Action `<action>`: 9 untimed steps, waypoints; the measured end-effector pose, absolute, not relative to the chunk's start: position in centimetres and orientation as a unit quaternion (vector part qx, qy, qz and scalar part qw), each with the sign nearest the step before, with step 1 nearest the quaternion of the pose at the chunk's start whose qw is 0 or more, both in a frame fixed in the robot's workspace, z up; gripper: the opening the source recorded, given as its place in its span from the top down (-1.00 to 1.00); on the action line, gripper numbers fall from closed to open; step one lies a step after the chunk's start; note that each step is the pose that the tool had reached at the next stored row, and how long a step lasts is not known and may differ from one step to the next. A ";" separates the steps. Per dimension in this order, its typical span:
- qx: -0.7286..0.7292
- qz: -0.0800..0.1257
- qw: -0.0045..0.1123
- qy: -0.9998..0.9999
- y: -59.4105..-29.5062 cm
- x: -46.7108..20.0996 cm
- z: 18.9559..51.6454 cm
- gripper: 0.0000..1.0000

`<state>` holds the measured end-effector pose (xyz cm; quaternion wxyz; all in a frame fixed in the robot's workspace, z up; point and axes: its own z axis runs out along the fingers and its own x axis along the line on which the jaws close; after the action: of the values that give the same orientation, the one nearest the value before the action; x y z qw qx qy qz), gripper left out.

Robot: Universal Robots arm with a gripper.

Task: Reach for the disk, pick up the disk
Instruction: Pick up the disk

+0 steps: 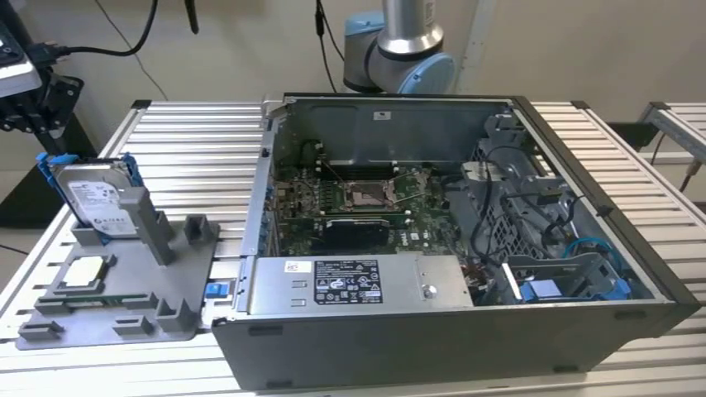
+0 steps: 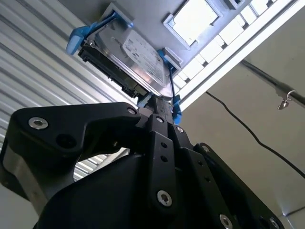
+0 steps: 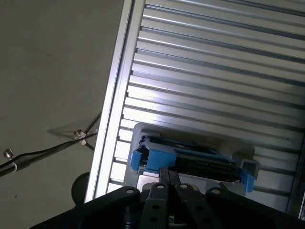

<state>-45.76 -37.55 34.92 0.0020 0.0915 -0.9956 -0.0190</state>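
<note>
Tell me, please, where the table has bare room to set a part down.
Bare table slats lie between the disk and the computer case, and beside the case at the exterior view's right. The grey fixture is crowded.

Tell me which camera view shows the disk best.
The second wrist view: the disk is close, with its label face, one side edge and blue bracket plain, though the claw covers its near end. The exterior view shows it small, standing in the grey holder. The first wrist view shows it edge-on.

arm (image 1: 411, 33): silver tube, pale-blue joint caps | jaws: black linkage, silver screws (image 2: 38, 123)
</note>
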 end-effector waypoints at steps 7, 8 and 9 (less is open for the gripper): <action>0.107 -0.019 0.002 -0.994 -37.5 -45.8 34.9 1.00; 0.110 -0.019 0.002 -0.994 -37.5 -45.8 34.9 1.00; 0.114 -0.019 0.002 -0.993 -37.5 -45.8 34.9 1.00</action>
<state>-45.76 -37.55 34.92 0.0024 0.1135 -0.9934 -0.0189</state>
